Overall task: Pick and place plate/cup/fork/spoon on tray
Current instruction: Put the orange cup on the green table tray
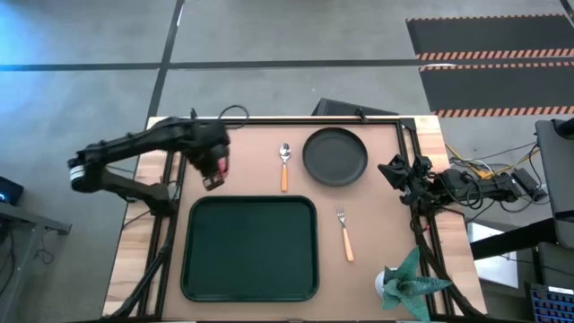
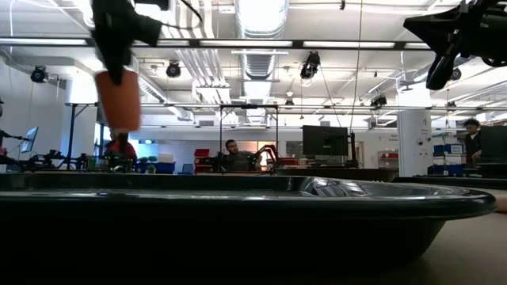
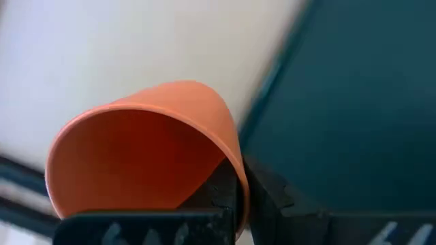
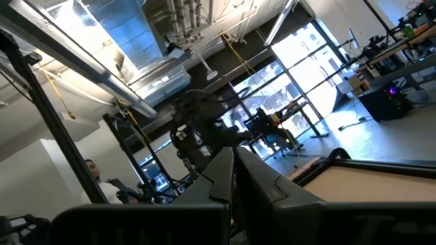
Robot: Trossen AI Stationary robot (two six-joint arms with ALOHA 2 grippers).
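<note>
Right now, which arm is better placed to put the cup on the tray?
Left. The left gripper already holds the cup in the air, just beyond the tray. The right gripper waits at the table's right edge.

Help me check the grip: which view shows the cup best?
The left wrist view: the cup fills it, rim pinched by the left pincer. Low view shows it hanging high; high view mostly hides it; right wrist view misses it.

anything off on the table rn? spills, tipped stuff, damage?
Nothing stands out. The cup is off the table only because the left hand holds it near the tray's far-left corner. Spoon, fork and plate lie flat, undamaged. The right hand waits at the table's right edge.
</note>
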